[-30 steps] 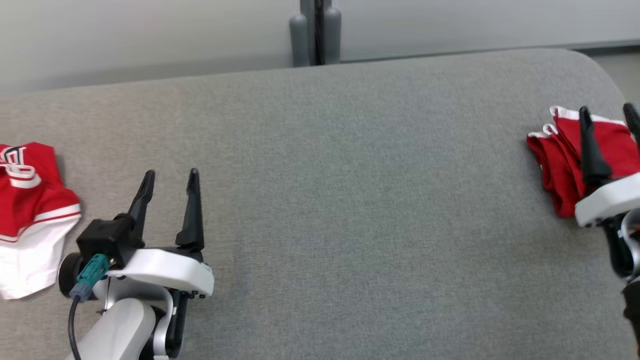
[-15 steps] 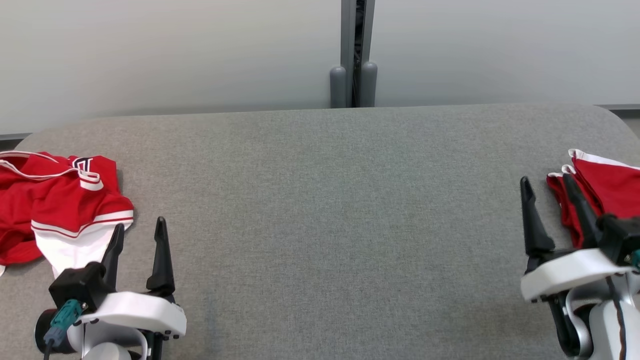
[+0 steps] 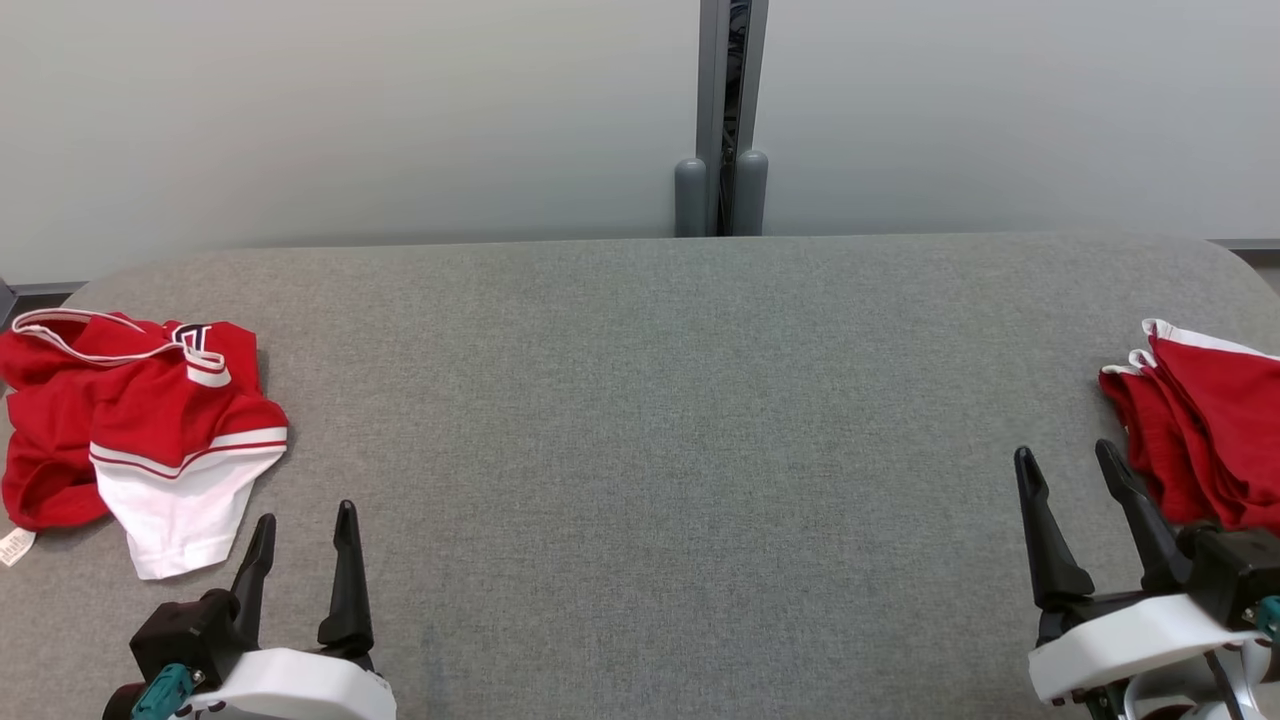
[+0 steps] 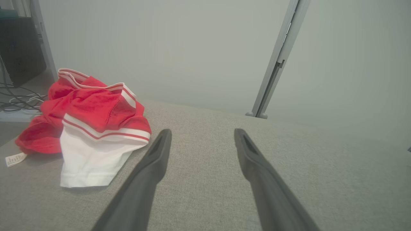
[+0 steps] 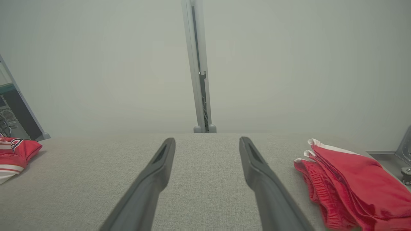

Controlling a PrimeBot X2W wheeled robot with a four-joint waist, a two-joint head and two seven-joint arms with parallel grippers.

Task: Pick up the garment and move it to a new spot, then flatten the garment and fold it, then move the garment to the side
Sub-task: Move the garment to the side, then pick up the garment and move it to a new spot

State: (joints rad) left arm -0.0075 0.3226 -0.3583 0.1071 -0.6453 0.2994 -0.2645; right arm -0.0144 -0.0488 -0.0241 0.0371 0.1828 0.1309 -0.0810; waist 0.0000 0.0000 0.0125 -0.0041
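A crumpled red and white garment (image 3: 140,420) lies at the far left of the grey padded table (image 3: 640,400); it also shows in the left wrist view (image 4: 96,128) and at the left edge of the right wrist view (image 5: 16,150). My left gripper (image 3: 305,515) stands open just near and right of it, apart from it, its jaws (image 4: 202,132) empty. A folded red garment with white trim (image 3: 1210,420) rests at the right edge. Left of that garment (image 5: 350,183), my right gripper (image 3: 1063,452) is open and empty (image 5: 207,140).
A grey post (image 3: 733,120) rises against the pale wall behind the table's far edge. A white tag (image 3: 15,545) sticks out beside the crumpled garment. Dark equipment and cables (image 4: 19,64) stand beyond the table's left end.
The head camera has moved, shifting the whole picture. Both grippers now sit lower and nearer the front edge. The right fingers, earlier over the folded red garment, now stand left of it.
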